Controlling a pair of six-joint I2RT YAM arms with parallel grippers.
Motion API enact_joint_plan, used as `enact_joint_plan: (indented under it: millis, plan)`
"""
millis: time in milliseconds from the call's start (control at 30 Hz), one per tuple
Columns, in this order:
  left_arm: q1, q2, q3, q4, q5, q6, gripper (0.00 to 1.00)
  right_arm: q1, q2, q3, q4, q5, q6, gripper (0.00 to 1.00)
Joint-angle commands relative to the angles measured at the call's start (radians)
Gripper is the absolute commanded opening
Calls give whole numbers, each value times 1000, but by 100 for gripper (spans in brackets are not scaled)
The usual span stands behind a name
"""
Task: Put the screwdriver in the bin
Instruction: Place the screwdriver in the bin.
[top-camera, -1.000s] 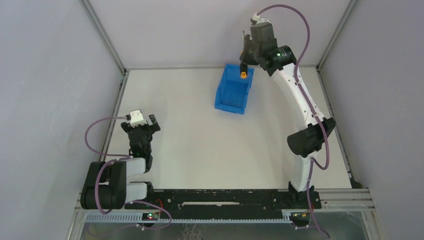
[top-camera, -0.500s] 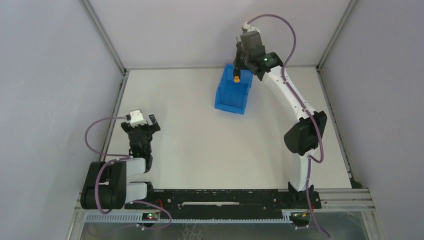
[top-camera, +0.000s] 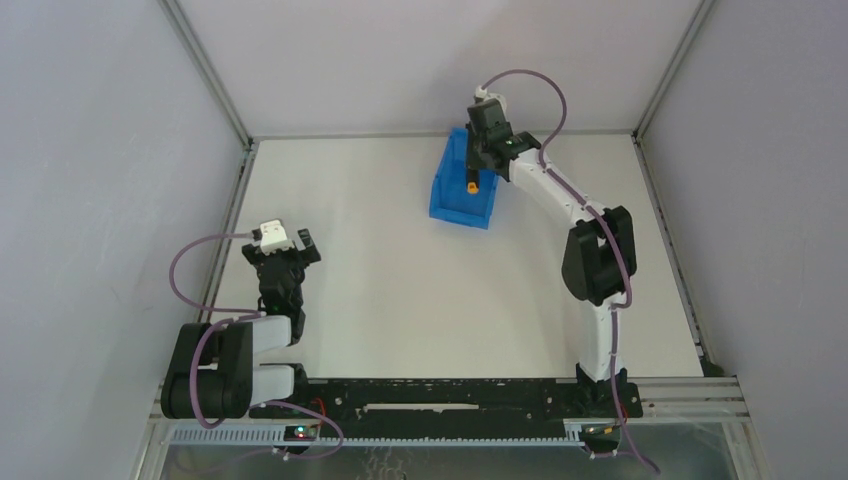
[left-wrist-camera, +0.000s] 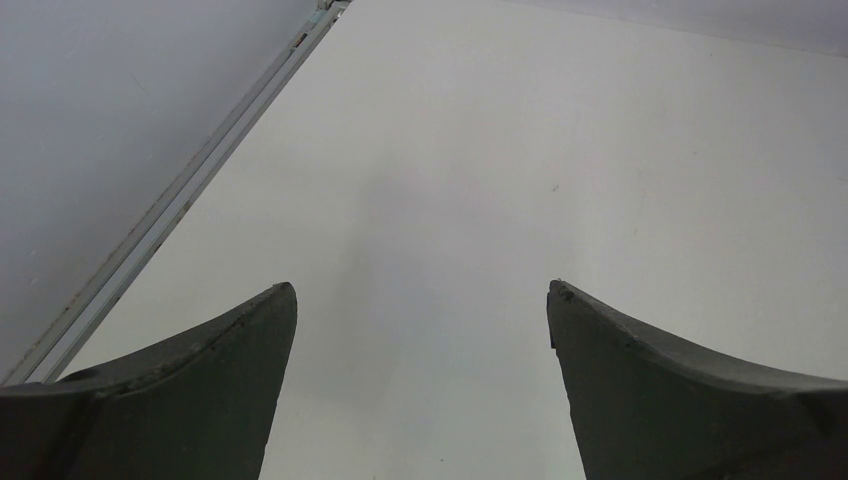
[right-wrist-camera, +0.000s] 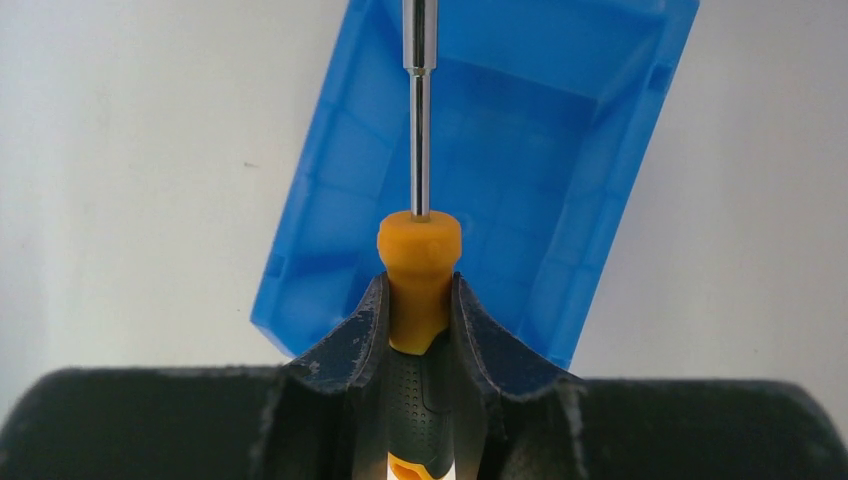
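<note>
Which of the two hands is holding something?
The right hand, over the bin, grips the screwdriver by its handle. The left hand is open and empty.

In the right wrist view the screwdriver (right-wrist-camera: 420, 258) has its shaft tip cut off by the top edge. The rear of its handle shows between the fingers of the right claw (right-wrist-camera: 417, 290). The bin (right-wrist-camera: 520, 180) is cropped at the top, and part of its near wall lies behind that claw. From above, the shaft is too small to make out. The left claw (left-wrist-camera: 421, 292) is cropped by the bottom edge.
</note>
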Motion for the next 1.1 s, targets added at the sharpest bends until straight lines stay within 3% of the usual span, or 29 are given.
enact_joint_plan:
  millis: [0, 700, 800, 967, 1067]
  plan:
    - [-5, -9, 37, 31, -14, 25, 100, -2, 16, -50, 127, 14, 13, 12]
    - [-5, -8, 37, 32, -14, 25, 100, -17, 208, -39, 180, -20, 18, 17]
    - [-5, -8, 36, 32, -15, 25, 100, -20, 225, -38, 182, -26, 20, 20]
    - [-5, -8, 38, 31, -14, 25, 100, -20, 240, -21, 170, -26, 22, 44]
    - [-5, -8, 37, 31, -14, 25, 100, -18, 230, -13, 160, -19, 21, 52]
